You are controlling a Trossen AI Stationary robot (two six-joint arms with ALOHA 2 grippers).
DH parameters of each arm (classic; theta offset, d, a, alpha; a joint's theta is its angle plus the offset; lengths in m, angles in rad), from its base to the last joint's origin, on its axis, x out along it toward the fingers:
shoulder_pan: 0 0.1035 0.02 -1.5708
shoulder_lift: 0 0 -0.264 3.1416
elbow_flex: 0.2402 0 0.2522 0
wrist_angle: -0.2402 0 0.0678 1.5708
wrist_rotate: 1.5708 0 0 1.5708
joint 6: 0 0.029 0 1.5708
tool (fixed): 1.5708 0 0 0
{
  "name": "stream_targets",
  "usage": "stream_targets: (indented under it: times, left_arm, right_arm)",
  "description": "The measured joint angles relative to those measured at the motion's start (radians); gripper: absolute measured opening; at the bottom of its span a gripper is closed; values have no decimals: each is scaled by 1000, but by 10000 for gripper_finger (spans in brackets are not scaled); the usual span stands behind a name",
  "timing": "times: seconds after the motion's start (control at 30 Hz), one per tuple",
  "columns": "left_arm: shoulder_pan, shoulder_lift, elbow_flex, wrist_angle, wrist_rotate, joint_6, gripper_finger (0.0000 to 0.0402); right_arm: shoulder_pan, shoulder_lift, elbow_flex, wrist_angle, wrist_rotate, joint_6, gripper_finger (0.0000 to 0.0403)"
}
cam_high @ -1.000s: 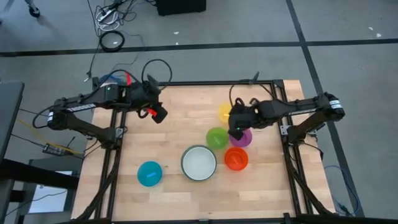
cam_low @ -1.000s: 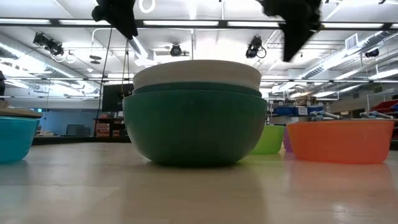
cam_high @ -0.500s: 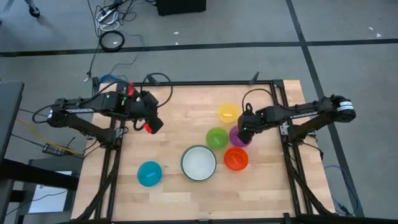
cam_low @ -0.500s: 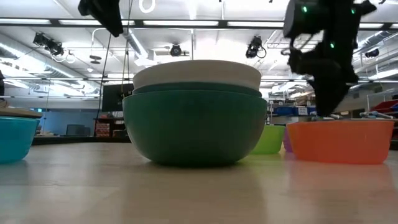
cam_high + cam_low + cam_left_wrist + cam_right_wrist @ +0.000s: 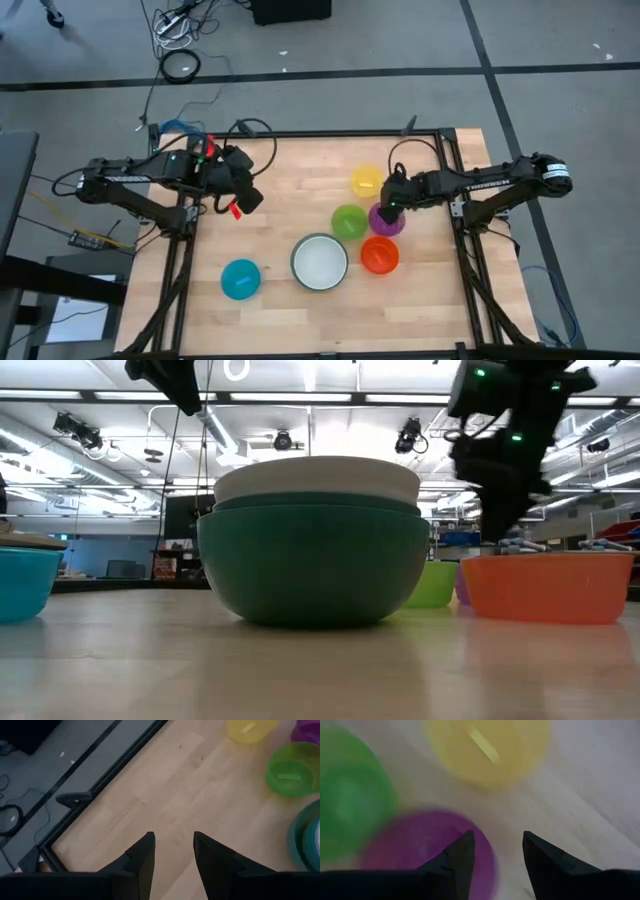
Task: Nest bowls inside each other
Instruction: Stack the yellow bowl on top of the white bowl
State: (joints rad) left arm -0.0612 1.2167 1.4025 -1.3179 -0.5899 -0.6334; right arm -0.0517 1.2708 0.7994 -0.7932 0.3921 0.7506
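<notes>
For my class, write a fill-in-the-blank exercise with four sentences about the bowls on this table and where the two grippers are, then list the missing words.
1. The white bowl sits nested inside the ____ bowl.
2. The right gripper, fingers open, is at the rim of the ____ bowl.
3. The light blue bowl stands alone, nearest the ____ arm's side of the table.
4. The left gripper hangs open over bare ____.

Missing words: teal; purple; left; wood
</notes>
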Motion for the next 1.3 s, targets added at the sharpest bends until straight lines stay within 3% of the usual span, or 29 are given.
stream_targets:
  times: [0.3, 0.43, 0.77, 0.87, 1.03, 1.2, 1.3]
  left_arm:
    - [0, 0, 0, 39, -53, 27, 144]
    - [0, 0, 0, 38, -53, 27, 144]
    - [0, 0, 0, 43, -71, 26, 144]
    - [0, 0, 0, 42, -83, 25, 144]
    - [0, 0, 0, 42, -95, 23, 144]
    - [0, 0, 0, 42, -94, 20, 144]
    - [0, 0, 0, 42, -95, 19, 144]
  right_arm:
    - [-155, 141, 1, 460, -177, -205, 153]
    - [-199, 218, 1, 508, -230, -229, 153]
    - [-225, 289, 2, 514, -232, -265, 148]
    - [-242, 293, 2, 510, -229, -283, 120]
    - [-270, 292, 2, 513, -267, -337, 15]
    - [-275, 268, 25, 510, -213, -387, 2]
    - [-255, 226, 88, 518, -275, -420, 1]
